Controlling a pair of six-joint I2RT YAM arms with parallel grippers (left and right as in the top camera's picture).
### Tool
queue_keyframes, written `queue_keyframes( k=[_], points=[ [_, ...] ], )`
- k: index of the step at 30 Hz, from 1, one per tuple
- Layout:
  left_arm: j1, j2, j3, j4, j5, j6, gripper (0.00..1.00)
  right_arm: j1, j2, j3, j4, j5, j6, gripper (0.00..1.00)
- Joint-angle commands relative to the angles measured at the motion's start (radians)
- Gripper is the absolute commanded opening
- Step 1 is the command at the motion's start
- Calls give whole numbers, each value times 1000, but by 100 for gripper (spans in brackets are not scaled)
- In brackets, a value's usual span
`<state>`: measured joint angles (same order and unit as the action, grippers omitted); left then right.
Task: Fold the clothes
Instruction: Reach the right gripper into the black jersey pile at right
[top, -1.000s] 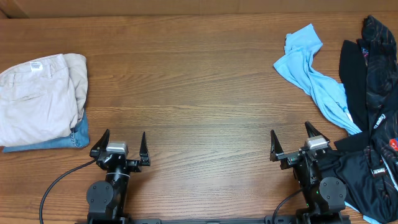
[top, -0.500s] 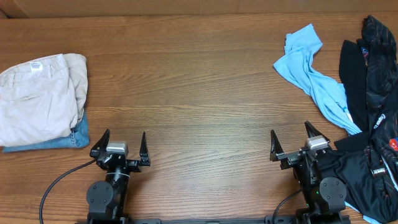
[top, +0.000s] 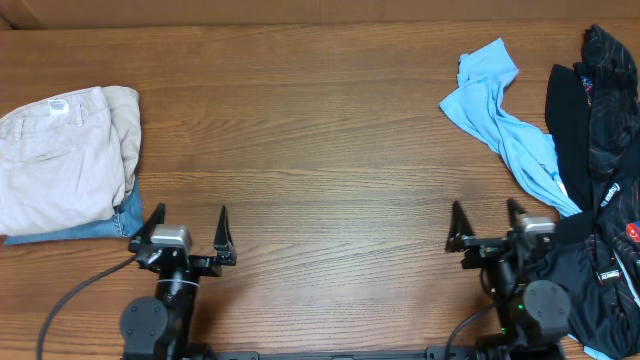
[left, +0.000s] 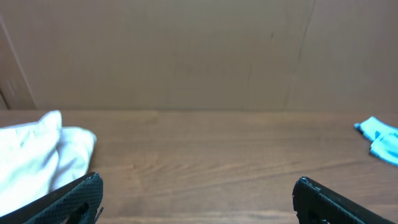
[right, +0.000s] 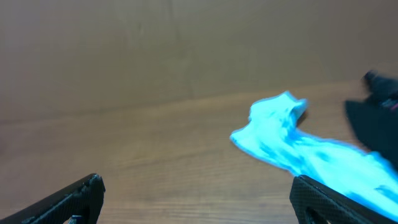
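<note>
Edging outward since a second ago, left claw (top: 190, 214) and right claw (top: 486, 212) both gaping empty. Finding thin black logo-printed jersey (top: 608, 120) just right of right claw, running near-to-far along brown wooden counter (top: 320, 120) edge.

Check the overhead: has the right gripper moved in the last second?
Yes. The right gripper slid to its own right, closer to the lower end of the blue shirt and the printed jersey, which both lie unmoved.
</note>
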<state>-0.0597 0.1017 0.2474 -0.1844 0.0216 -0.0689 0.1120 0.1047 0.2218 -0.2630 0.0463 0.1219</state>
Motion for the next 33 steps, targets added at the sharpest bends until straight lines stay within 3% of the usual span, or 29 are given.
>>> queue_keyframes(
  k=[1, 13, 20, 26, 33],
  points=[
    [-6, 110, 106, -17, -3, 10, 100, -3, 89, 144, -35, 108, 13, 100],
    [-6, 635, 539, -339, -2, 10, 100, -31, 689, 604, -348, 140, 12, 100],
    [-6, 822, 750, -497, 61, 10, 100, -75, 948, 742, -376, 113, 7, 100],
    [-6, 845, 777, -468, 57, 9, 100, -296, 1027, 748, -402, 166, 201, 100],
    [-6, 846, 777, -469, 57, 9, 100, -594, 1155, 748, -380, 159, 158, 100]
  ],
)
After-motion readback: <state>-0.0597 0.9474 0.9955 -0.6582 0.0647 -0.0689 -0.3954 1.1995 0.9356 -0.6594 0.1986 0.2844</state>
